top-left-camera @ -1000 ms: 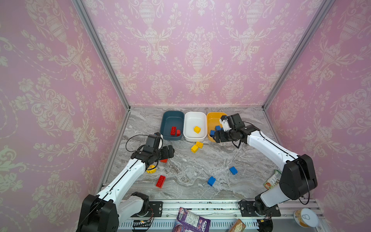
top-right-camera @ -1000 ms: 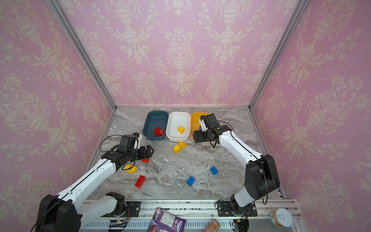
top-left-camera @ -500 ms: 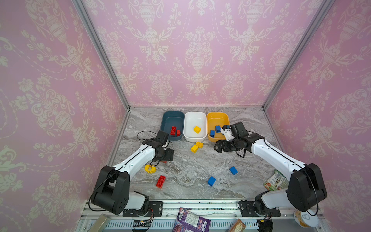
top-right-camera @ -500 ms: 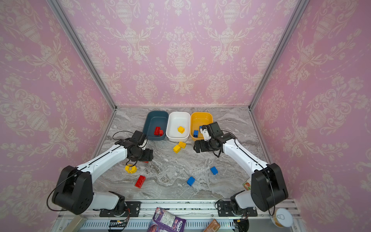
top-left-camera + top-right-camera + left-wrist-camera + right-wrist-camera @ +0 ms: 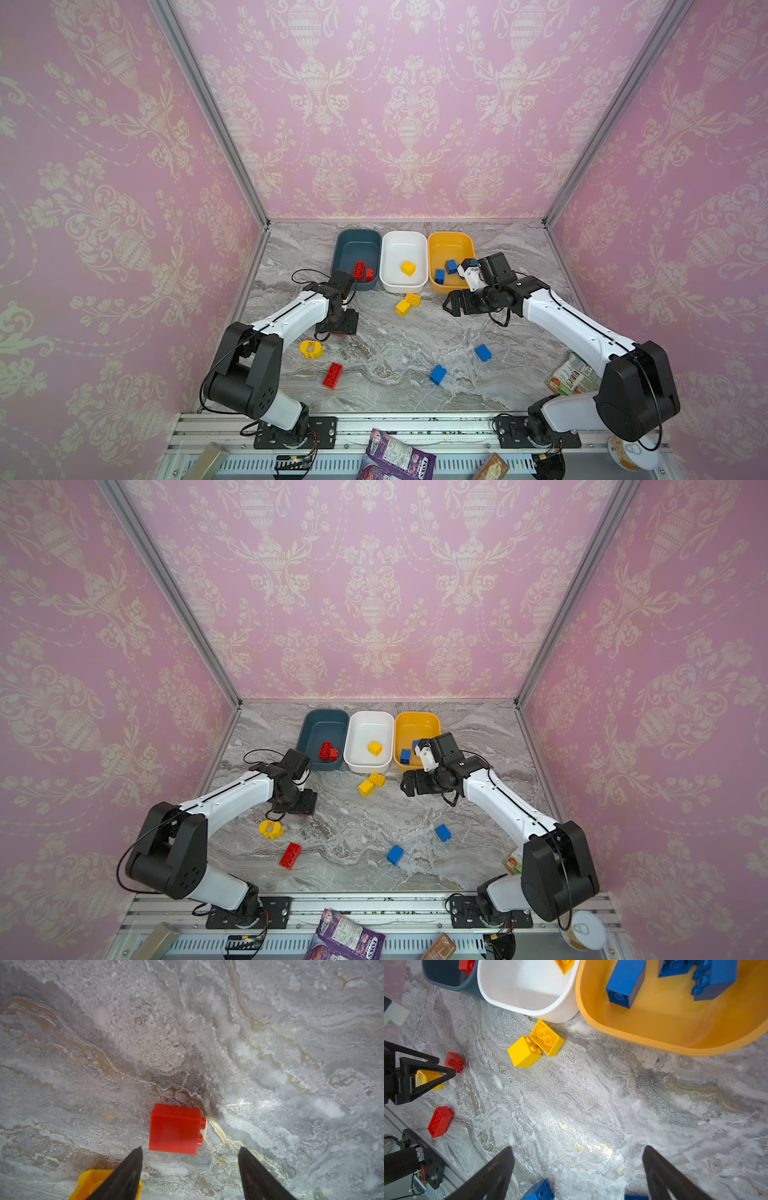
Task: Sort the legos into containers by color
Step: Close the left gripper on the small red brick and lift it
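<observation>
Left: the left gripper (image 5: 190, 1150), jaws spread, is descending to the red brick (image 5: 175, 1129) near the bench's (image 5: 395, 345) left edge.
Right: the right gripper (image 5: 577, 1148), spread and empty, is backing off the yellow-orange tub (image 5: 633, 1036), blue bricks (image 5: 625, 982) lying inside.
Meaning: red is likely heading next to the teal tub (image 5: 353, 249), back edge.
Setting: grey marble, pink damask walls (image 5: 415, 104).

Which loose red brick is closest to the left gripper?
The small square red plastic brick, on its side just ahead of the left gripper's open fingers; the longer red brick lies farther off.

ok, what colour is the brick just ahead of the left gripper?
Red. The brick shows best in the left wrist view, lying on its side.
</observation>
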Robot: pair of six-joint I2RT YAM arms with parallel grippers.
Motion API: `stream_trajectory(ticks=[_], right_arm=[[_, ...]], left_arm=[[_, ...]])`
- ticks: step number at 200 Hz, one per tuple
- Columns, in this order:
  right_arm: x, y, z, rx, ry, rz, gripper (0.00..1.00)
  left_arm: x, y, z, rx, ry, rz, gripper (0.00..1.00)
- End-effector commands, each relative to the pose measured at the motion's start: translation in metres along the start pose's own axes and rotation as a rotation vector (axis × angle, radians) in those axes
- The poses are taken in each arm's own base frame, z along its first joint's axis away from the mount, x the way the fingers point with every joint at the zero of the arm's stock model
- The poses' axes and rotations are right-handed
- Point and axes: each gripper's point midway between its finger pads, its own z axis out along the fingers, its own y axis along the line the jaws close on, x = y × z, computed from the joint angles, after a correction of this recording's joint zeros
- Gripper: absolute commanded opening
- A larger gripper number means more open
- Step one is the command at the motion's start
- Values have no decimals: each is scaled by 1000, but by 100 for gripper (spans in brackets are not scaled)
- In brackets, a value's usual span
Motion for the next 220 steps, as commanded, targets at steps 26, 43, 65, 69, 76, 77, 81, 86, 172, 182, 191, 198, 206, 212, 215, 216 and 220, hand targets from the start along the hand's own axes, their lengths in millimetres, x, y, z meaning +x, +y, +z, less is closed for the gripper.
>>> stream_trajectory(ticks=[26,43,65,69,76,77,81,86,172,182,191,198,206,212,215,216,220], right_arm=[[6,-2,-3,-4,8,22,98],[8,-2,-3,-2,10,26,98],[9,-3,-4,-1,9,27,98],[8,-4,-3,-1,8,28,98],[8,-4,-4,-1,7,28,98],[8,-4,-4,-1,7,28,98],[8,-4,-4,0,7,28,98],[8,-4,-4,0,7,29,98],[8,-4,-4,-4,2,33,98],[9,-5,-4,-3,3,34,98],[9,-5,-5,-6,3,34,98],[10,-5,-5,-4,2,33,98],[9,-5,-6,-4,0,36,98],[10,-5,-6,-4,-1,36,98],[10,-5,-6,-4,-1,35,98],[10,-5,-6,-4,-1,36,98],[10,-6,-6,-3,-1,37,98]], left_arm=[[-6,6,9,-43,21,32,72],[-7,8,12,-42,25,24,71],[-9,8,14,-35,25,18,67],[-10,8,15,-35,25,17,67],[-10,7,15,-36,27,18,65],[-10,7,16,-35,27,18,65],[-10,7,16,-35,28,19,65],[-10,8,17,-37,31,17,64],[-5,10,23,-49,59,15,52],[-5,9,23,-47,58,14,50],[-5,9,22,-45,56,14,48],[-6,9,21,-44,52,13,48],[-7,8,20,-42,46,14,47],[-7,8,18,-41,39,13,47],[-8,8,17,-40,33,13,47],[-8,8,17,-41,32,12,47],[-9,8,16,-39,27,11,46]])
